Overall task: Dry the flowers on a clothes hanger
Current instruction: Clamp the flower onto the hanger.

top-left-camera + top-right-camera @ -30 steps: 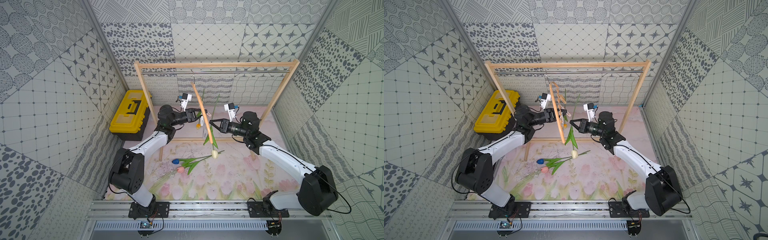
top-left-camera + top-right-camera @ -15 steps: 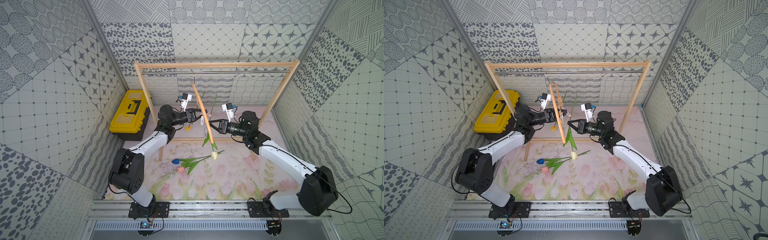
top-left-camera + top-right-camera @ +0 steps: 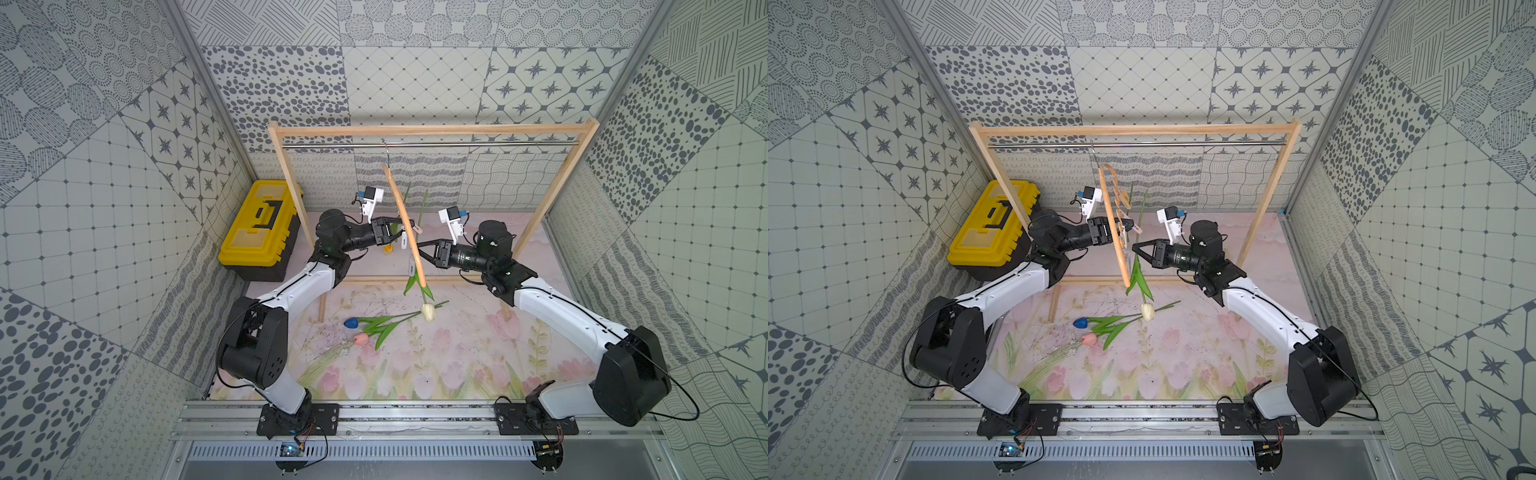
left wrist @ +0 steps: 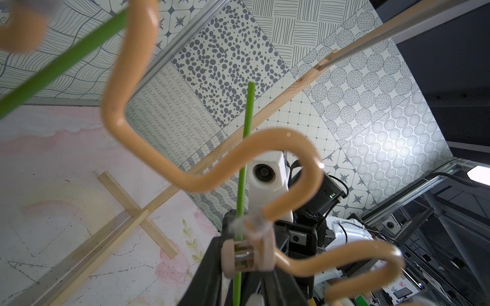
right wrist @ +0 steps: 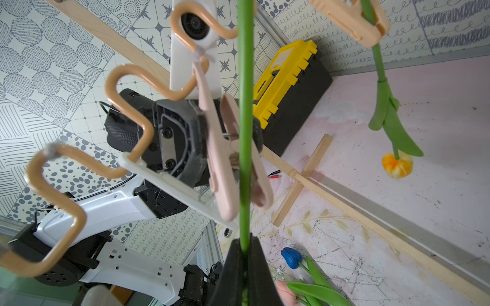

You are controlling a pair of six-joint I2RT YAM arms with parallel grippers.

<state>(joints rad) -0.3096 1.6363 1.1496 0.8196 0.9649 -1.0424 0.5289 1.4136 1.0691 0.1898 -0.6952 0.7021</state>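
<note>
Wooden hanger [image 3: 409, 237]: hangs by its metal hook from the steel rod [image 3: 478, 144] of the wooden frame [image 3: 432, 129]. It is turned edge-on in both top views and sits between the two grippers.
Left gripper [image 3: 394, 232]: reaches in from the left, jaws pinched on the handle end of a pale clip [image 4: 248, 255] that hangs from the hanger's wavy lower rail.
Right gripper [image 3: 1135, 248]: reaches in from the right, jaws closed tight on the green stem of the cream tulip [image 3: 428, 311], below the clip, toward the flower head.
Stem relative to jaws: rises straight out of the right jaws and crosses the clip held in the left jaws; its cut end stands above the rail.
Stem in clip: lies in the clip's mouth in the left wrist view; cannot tell whether the clip bites it.
Cream head: points down, under the near end of the hanger.
Yellow tulip [image 5: 397, 165]: hangs head down from a second clip [image 5: 355, 21] on the same rail, on the far side of the gripped clip.
Blue tulip [image 3: 351, 322], pink tulip [image 3: 360, 338]: lie on the printed mat [image 3: 478, 332] near the middle, stems crossing, well apart from both grippers.
Toolbox [image 3: 262, 224]: yellow and black, far left, beside the frame's left post.
</note>
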